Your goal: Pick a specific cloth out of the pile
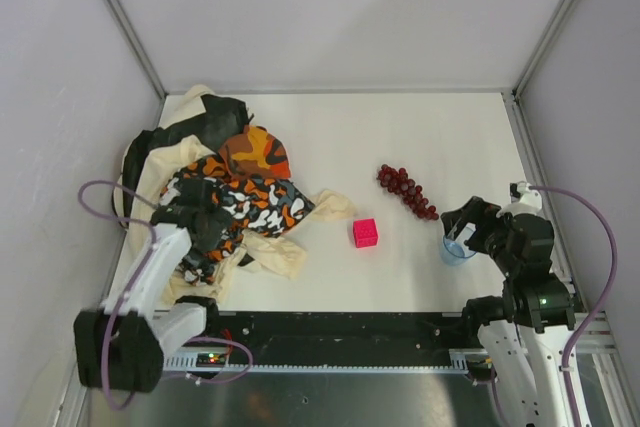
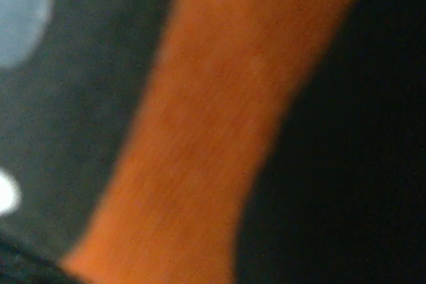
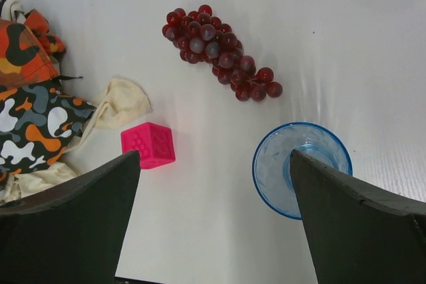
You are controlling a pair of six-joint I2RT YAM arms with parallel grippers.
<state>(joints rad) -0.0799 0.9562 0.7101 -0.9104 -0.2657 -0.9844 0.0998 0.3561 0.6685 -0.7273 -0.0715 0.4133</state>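
Note:
The pile lies at the table's left: an orange-black-white camouflage cloth, a cream cloth and a black fabric. No plain mustard-yellow cloth shows; it is hidden or out of view. My left gripper is pressed down into the pile's near side. Its fingers are hidden, and the left wrist view is filled with blurred orange and black camouflage fabric. My right gripper is open and empty above the table at the right; in the right wrist view its right finger is over the blue cup's rim.
A pink cube sits right of the pile and shows in the right wrist view. A bunch of red grapes lies mid-right. A blue glass cup stands under my right finger. White walls enclose the table.

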